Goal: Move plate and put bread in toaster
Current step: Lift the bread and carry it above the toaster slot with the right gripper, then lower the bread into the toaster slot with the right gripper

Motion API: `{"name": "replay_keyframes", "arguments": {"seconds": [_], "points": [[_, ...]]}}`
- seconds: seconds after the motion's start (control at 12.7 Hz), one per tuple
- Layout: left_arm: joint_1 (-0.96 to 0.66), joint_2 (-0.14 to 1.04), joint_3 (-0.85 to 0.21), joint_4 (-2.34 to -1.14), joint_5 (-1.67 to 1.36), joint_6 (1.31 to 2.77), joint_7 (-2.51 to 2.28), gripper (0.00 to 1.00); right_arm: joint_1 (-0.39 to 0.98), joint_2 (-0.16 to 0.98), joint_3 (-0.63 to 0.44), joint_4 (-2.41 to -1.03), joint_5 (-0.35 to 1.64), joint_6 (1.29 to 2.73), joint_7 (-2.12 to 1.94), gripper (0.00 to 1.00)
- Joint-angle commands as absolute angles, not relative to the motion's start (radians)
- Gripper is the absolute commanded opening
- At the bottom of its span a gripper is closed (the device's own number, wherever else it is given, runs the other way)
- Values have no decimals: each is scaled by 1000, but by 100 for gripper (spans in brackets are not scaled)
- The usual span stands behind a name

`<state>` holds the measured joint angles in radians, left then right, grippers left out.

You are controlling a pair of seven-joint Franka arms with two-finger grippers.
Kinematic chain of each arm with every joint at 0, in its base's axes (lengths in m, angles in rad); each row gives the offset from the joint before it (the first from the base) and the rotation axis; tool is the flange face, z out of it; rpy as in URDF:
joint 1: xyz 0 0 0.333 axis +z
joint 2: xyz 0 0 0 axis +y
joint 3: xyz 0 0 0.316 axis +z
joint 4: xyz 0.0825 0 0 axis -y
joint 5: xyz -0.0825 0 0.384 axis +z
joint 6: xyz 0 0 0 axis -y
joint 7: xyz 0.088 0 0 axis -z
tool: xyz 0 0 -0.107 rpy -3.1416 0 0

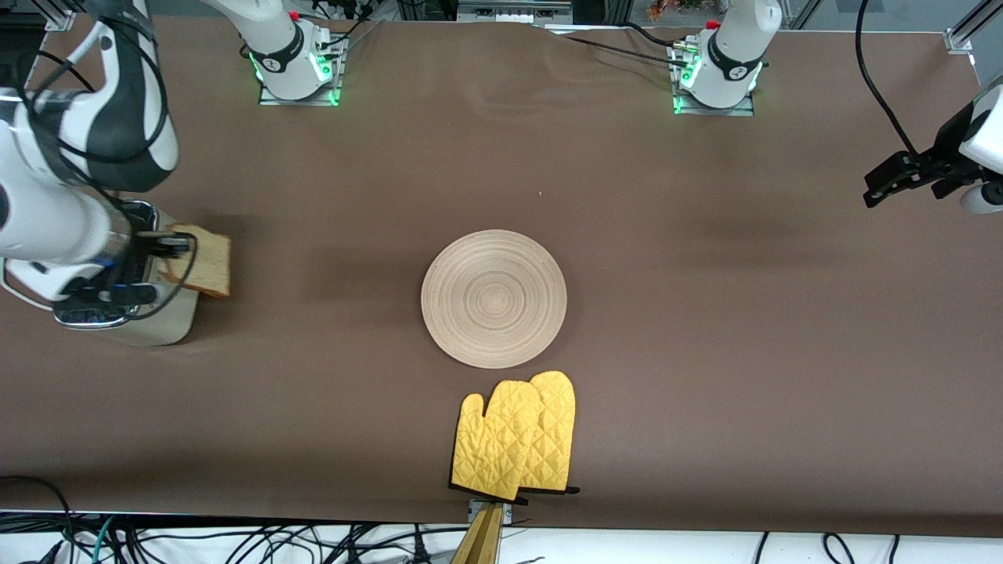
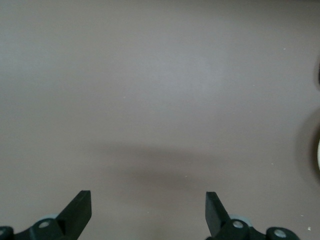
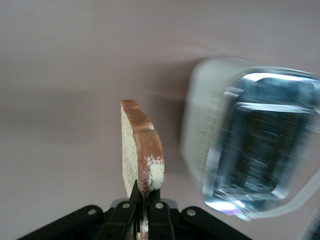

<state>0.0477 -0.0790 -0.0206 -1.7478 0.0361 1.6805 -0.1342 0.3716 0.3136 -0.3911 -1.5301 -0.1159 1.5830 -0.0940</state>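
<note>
The round tan wooden plate (image 1: 494, 298) lies flat at the middle of the table. My right gripper (image 1: 174, 249) is shut on the slice of bread (image 1: 205, 261) and holds it on edge in the air beside the cream toaster (image 1: 149, 313), at the right arm's end of the table. In the right wrist view the bread (image 3: 141, 152) stands up from the gripper (image 3: 144, 202), with the toaster's chrome top (image 3: 260, 145) beside it. My left gripper (image 1: 889, 182) is open and empty above bare table at the left arm's end; its fingers (image 2: 80, 210) show wide apart.
A pair of yellow oven mitts (image 1: 515, 435) lies nearer to the front camera than the plate, at the table's edge. The toaster's white cord (image 1: 19, 290) loops beside the toaster. Cables hang along the table's front edge.
</note>
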Motion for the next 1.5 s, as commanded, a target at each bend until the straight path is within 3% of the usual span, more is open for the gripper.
{"name": "replay_keyframes", "arguments": {"seconds": [0.0,0.24,1.1,1.18,1.26,1.42], "points": [[60,-60,-28,-1715,0,1660,-140,100,376,313,-451,-1480,-247,1537,-123,0],[60,-57,-28,-1713,-2,1661,-140,100,373,322,-531,-1480,-253,1561,-183,0],[55,-60,-38,-1710,0,1657,-140,100,337,391,-528,-1545,-239,1667,-173,0],[55,-60,-37,-1710,0,1657,-140,100,337,391,-526,-1558,-239,1672,-179,24],[55,-60,-37,-1710,0,1657,-140,100,337,391,-526,-1554,-210,1675,-172,99],[57,-60,-37,-1710,0,1657,-140,100,337,373,-531,-1543,-80,1661,-181,100]]}}
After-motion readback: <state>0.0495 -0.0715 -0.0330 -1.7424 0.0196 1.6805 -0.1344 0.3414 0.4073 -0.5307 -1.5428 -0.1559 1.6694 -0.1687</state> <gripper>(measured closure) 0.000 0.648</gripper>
